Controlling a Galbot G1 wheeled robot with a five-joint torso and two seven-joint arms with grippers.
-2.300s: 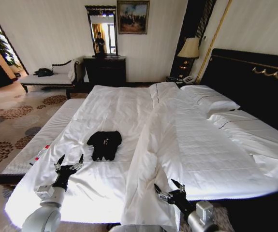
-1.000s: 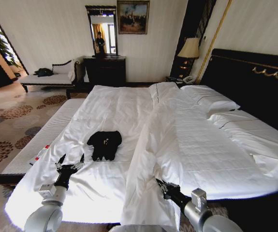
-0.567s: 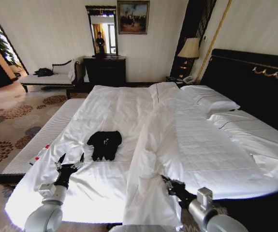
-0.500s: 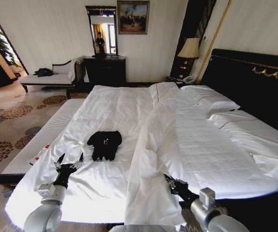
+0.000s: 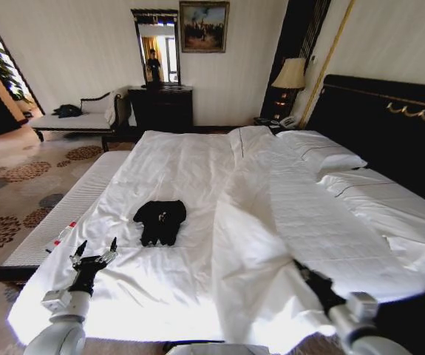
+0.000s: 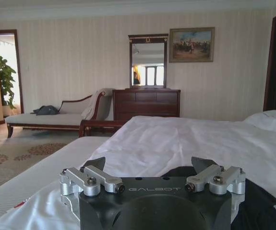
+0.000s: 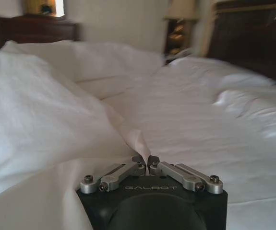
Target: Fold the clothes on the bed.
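The clothes, a black T-shirt (image 5: 160,220), lie bunched on the white sheet of the bed (image 5: 175,159). My left gripper (image 5: 96,248) hovers open at the bed's foot edge, a short way before the shirt. In the left wrist view the shirt (image 6: 260,203) shows dark just beyond that gripper (image 6: 148,165). My right gripper (image 5: 301,268) is low at the right, shut on a fold of the white duvet (image 5: 249,244). In the right wrist view the gripper (image 7: 144,160) pinches a peak of the duvet (image 7: 42,110) between its fingertips.
White pillows (image 5: 323,151) and a tall dark headboard (image 5: 389,126) stand at the right. A pale chaise (image 5: 72,120), a dark dresser (image 5: 160,107) with a mirror, and a lamp (image 5: 290,74) line the far wall. A padded bench (image 5: 64,214) with a small red-and-white item runs along the bed's left side.
My right gripper went from open to shut on the duvet fold and drew it to the right, covering more sheet. The left gripper shifted slightly left and back. The T-shirt stayed put.
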